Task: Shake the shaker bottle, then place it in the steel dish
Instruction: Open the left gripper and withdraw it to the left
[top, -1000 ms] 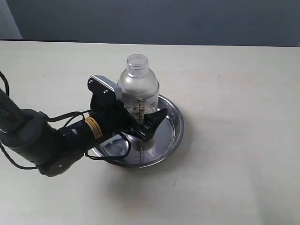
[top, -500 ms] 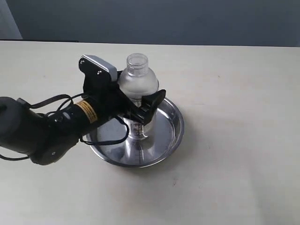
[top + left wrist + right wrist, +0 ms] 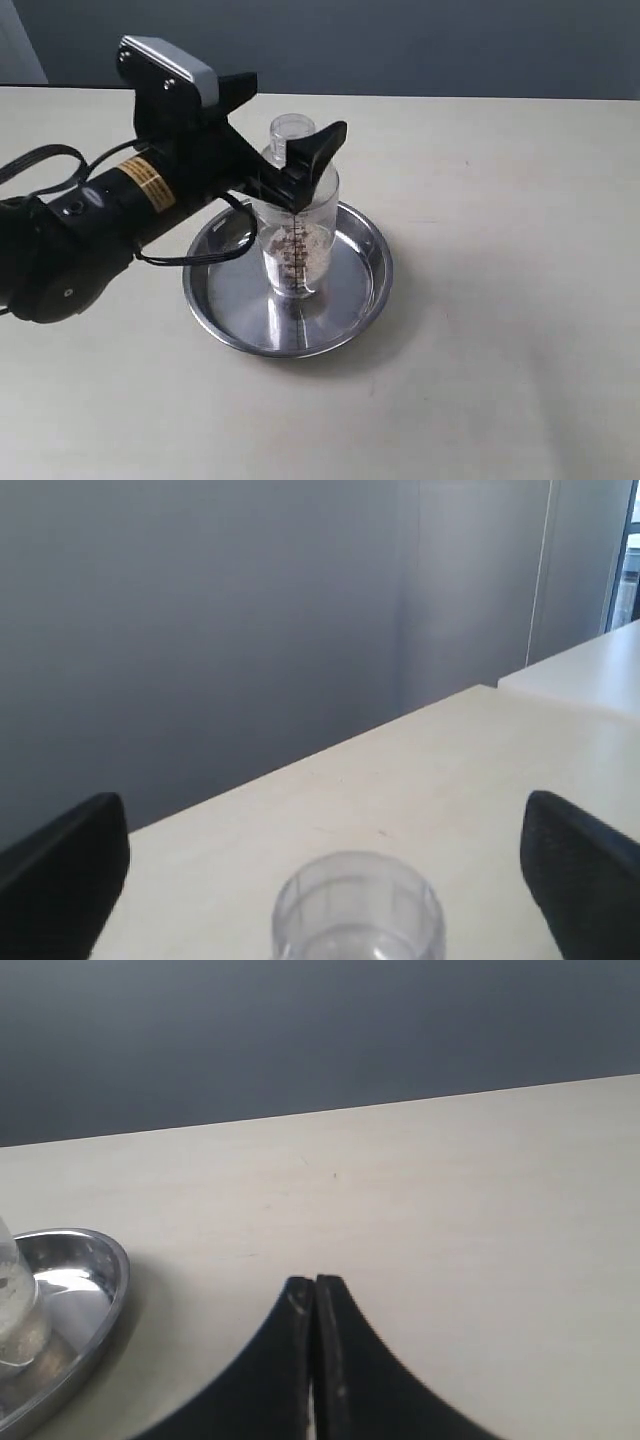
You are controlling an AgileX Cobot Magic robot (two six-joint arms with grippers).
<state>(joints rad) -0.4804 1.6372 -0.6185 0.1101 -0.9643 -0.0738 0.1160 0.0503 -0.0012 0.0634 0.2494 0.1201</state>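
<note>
The bottle [image 3: 297,235] stands upright at the dish's [image 3: 370,290] centre, so we hold our left gripper [image 3: 295,105] wide and empty above the dish, clear of the cap [image 3: 292,130], our right gripper [image 3: 315,1300] pinched together beside the dish.

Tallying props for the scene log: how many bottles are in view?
1. The shaker bottle stands upright in the steel dish, just below the open left gripper. The left arm hides some of the table, so another could be concealed.

Exterior looks steeply down; 2 wrist views skim low; all share shaker bottle [image 3: 297,250].
</note>
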